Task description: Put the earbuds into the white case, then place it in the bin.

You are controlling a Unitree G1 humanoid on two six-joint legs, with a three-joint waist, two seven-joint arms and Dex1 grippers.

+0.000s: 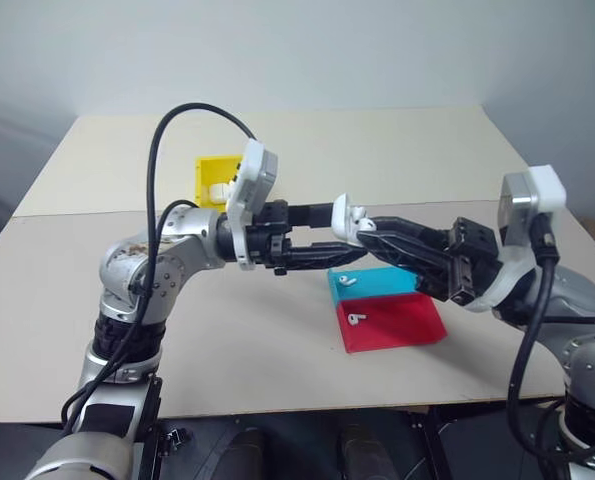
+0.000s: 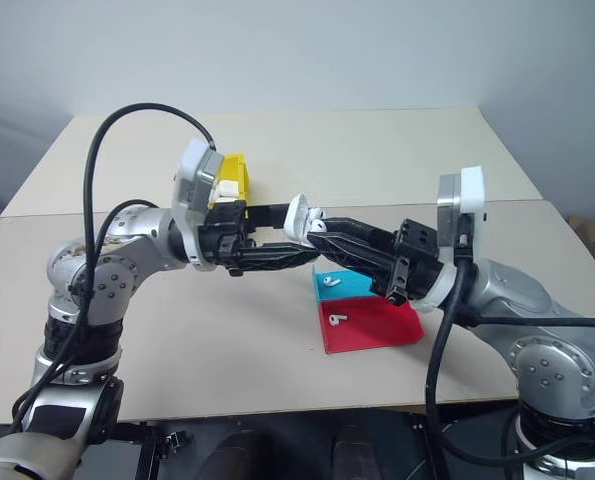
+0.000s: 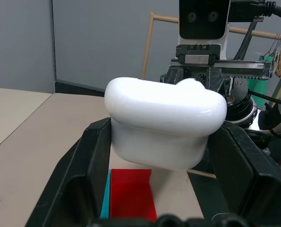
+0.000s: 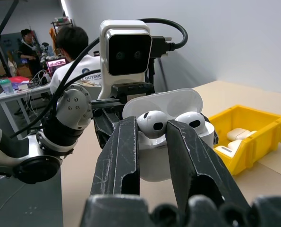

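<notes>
The white case [image 4: 171, 137] is hanging lid-open above the worktop [image 1: 397, 150], which I am watching while the left end effector [image 3: 159, 156] is clamping it. The right end effector [image 4: 152, 135] is pinching an earbud [image 4: 151, 124] into its socket; misalignment could flick it free or jar the case loose.

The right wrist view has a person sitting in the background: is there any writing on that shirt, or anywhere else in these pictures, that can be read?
"OUTDOO": dark print across the back of the seated person's white shirt; the word runs on behind the robot's arm, and the rest is hidden.
A smaller line beneath it: too small to read.
White case, yellow bin, cyan-and-red tray: no writing to be seen.
</notes>
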